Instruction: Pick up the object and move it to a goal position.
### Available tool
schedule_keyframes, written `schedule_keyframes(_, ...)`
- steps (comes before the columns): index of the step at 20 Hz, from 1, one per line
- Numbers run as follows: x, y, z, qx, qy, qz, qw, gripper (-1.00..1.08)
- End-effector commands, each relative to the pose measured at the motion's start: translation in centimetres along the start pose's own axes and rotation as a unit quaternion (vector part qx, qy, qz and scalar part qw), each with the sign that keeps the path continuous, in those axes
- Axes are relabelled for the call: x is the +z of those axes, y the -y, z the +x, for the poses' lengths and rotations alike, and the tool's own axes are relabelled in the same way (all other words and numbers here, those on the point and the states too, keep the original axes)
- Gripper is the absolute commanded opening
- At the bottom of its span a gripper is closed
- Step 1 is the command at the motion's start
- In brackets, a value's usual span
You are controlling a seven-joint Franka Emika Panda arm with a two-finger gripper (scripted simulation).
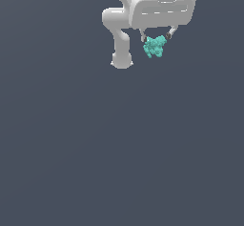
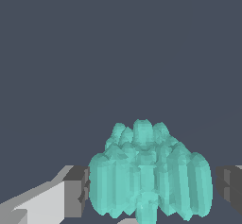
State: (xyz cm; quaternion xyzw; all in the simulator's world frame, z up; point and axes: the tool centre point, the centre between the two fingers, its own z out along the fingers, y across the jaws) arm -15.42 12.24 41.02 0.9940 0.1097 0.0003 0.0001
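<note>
You see the turquoise object [image 1: 154,47] sitting between the fingertips of the white gripper [image 1: 156,38], which does not yet pinch it from both sides. The pick-up doesn't look done to me. What remains is closing the fingers on it and carrying it to the goal, and no goal mark is visible.

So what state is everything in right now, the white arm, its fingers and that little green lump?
Turquoise lump: sits between the two fingers; whether it is lifted or resting on the grey surface cannot be told.
Gripper: fingers spread on either side of the lump; the wrist view shows one close against it and a small gap at the other, so a firm grip cannot be confirmed.
White arm: bent over, wrist pointing down at the lump.
</note>
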Motion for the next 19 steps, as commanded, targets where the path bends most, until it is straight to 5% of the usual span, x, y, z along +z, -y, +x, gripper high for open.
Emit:
schedule_keyframes(1, 0.0, 0.0, 0.0, 0.000, 0.000, 0.000, 1.0000, -1.00)
schedule_keyframes(19, -2.9, 0.5, 1.7, 0.000, 0.000, 0.000, 1.0000, -1.00)
